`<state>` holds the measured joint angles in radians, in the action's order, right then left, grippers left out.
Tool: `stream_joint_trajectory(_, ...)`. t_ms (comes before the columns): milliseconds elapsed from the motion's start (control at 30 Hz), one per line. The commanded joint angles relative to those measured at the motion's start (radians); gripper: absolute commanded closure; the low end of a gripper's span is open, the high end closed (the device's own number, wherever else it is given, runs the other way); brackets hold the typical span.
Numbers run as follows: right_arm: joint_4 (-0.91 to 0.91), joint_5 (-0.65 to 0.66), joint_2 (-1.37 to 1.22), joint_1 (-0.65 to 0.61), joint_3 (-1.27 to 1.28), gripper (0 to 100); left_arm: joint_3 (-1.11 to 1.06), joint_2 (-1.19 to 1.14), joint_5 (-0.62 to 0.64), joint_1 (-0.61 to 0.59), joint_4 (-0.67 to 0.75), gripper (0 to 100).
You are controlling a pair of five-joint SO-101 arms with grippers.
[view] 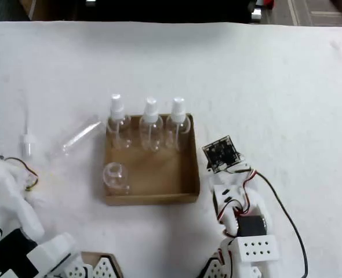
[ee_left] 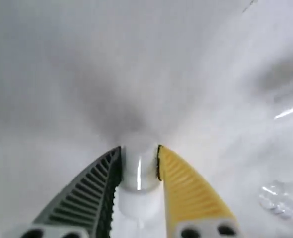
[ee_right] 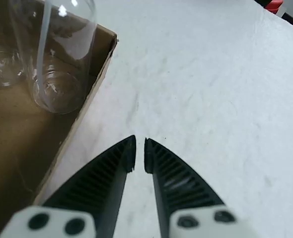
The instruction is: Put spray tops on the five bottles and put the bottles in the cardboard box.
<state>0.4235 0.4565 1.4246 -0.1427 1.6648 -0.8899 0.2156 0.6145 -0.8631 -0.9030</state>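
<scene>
My left pincer clamps a spray top, the open bottle stands upright in the box toward eight o'clock, and my right pincer is together, empty.

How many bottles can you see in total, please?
5. Three capped bottles stand along the far wall of the box, one open bottle sits in its near-left corner, and a fifth bottle lies on the table left of it.

A white tablecloth spreads wide; a red object lies beyond it.
</scene>
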Motion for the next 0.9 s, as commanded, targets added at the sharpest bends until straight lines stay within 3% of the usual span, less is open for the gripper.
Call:
stream_joint_trajectory(0,-0.012,0.011,0.007,-0.008,0.000,98.3,0.089,-0.001,0.011,-0.033,0.009,98)
stream_joint_trajectory(367,-0.012,0.011,0.007,-0.008,0.000,98.3,0.141,-0.001,-0.009,-0.124,-0.034,98)
stream_joint_trajectory(533,-0.012,0.011,0.007,-0.008,0.000,98.3,0.371,-0.001,-0.397,-0.111,-0.270,98)
stream_joint_trajectory(667,-0.012,0.011,0.008,-0.008,0.000,98.3,0.637,-0.001,-0.377,-0.056,-0.525,98)
stream_joint_trajectory(867,-0.012,0.011,0.008,-0.008,0.000,98.3,0.954,-0.001,-0.376,0.015,-0.721,98)
